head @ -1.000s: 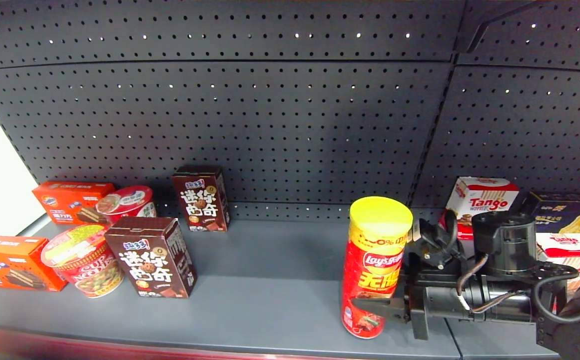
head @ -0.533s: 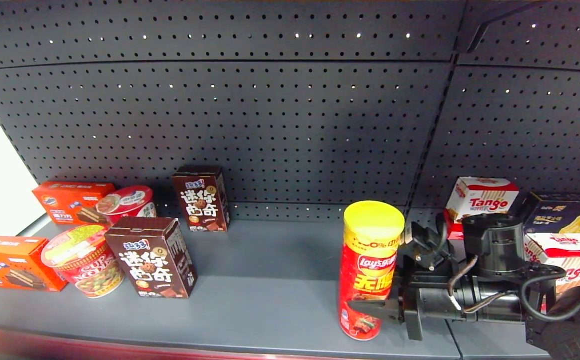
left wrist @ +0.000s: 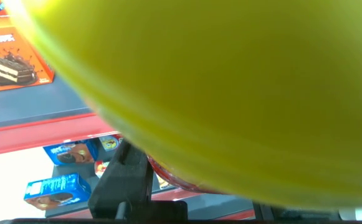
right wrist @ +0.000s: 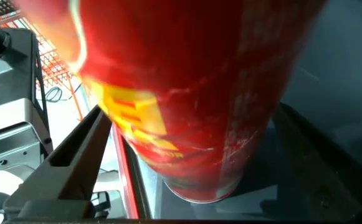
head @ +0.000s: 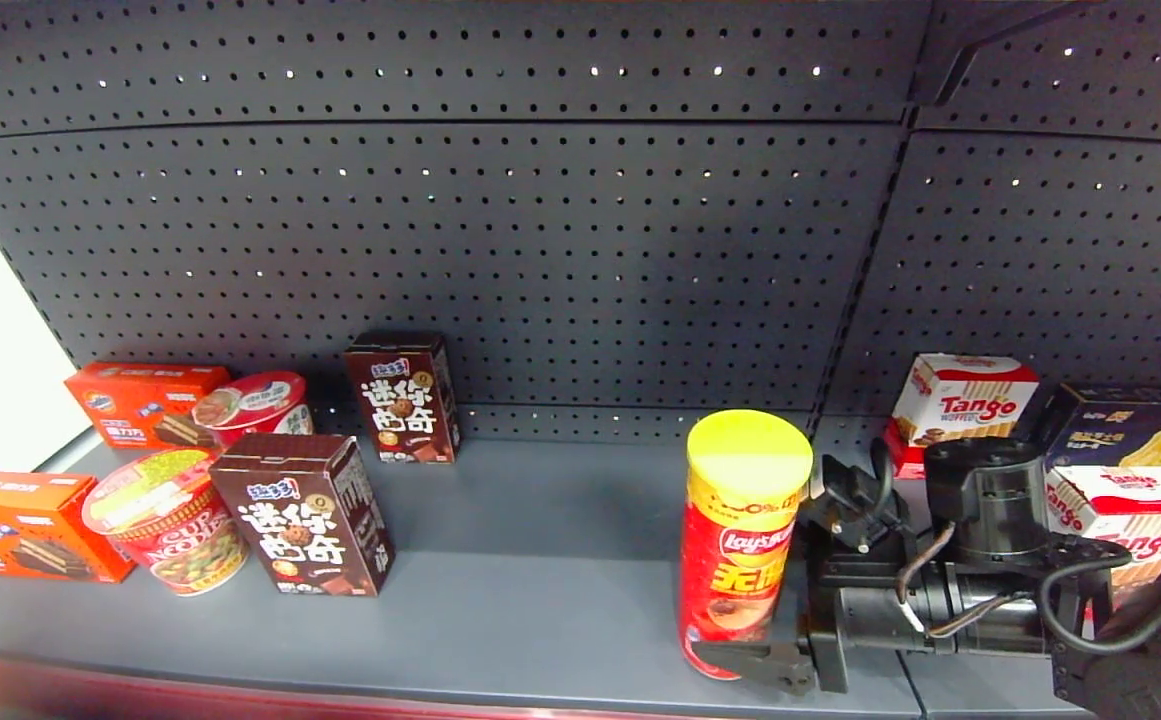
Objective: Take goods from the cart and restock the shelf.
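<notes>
Got the chip can (head: 740,545) standing upright on the shelf (head: 540,580), right of middle and close to the near edge. Looks nudged a touch left and nearer than a second ago. Flanked low down from the right by the right gripper (head: 735,640), fingers apart, with the near finger (head: 755,662) dropped clear of the can's side instead of pressed on the label like half a second back. Same sliver of gap in the right wrist view. Behind the arm, far right: a white wafer box (head: 962,400) and a dark blue box (head: 1130,425). Well off left, unmoved: a brown box (head: 305,515), a noodle cup (head: 168,520), an orange box (head: 20,525).
</notes>
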You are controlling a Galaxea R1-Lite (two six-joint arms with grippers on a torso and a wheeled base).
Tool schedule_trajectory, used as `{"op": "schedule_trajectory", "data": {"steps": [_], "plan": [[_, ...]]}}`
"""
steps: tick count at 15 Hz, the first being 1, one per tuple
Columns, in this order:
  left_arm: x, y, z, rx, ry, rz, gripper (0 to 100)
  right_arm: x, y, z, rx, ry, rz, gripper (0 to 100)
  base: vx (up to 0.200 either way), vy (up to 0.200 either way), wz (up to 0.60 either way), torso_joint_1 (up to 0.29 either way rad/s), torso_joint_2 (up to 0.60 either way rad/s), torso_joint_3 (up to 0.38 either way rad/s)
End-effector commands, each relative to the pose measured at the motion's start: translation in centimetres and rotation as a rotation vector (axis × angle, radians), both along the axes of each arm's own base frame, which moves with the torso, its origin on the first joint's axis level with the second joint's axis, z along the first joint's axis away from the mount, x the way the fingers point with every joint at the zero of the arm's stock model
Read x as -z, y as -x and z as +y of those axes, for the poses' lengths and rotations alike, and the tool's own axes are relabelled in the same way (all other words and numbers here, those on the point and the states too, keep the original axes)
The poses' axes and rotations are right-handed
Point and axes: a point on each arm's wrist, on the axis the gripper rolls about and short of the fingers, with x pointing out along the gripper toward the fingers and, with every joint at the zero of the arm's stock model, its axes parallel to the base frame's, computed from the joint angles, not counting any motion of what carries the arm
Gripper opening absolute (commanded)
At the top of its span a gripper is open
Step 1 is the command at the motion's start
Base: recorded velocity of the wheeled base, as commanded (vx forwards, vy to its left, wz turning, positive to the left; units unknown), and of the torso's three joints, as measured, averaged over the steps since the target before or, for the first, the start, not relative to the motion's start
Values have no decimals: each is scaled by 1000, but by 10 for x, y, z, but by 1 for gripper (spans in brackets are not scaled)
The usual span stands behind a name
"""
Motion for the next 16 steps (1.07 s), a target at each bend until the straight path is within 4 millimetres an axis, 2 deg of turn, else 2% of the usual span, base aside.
{"op": "schedule_trajectory", "data": {"steps": [1,16], "plan": [[0,0,0,-1,0,0,0,1,2,-1,-1,3,2,100,0,0,0,0,0,0],[6,-1,0,-1,-3,11,0,1,24,-8,-23,11,10,100,0,0,0,0,0,0]]}}
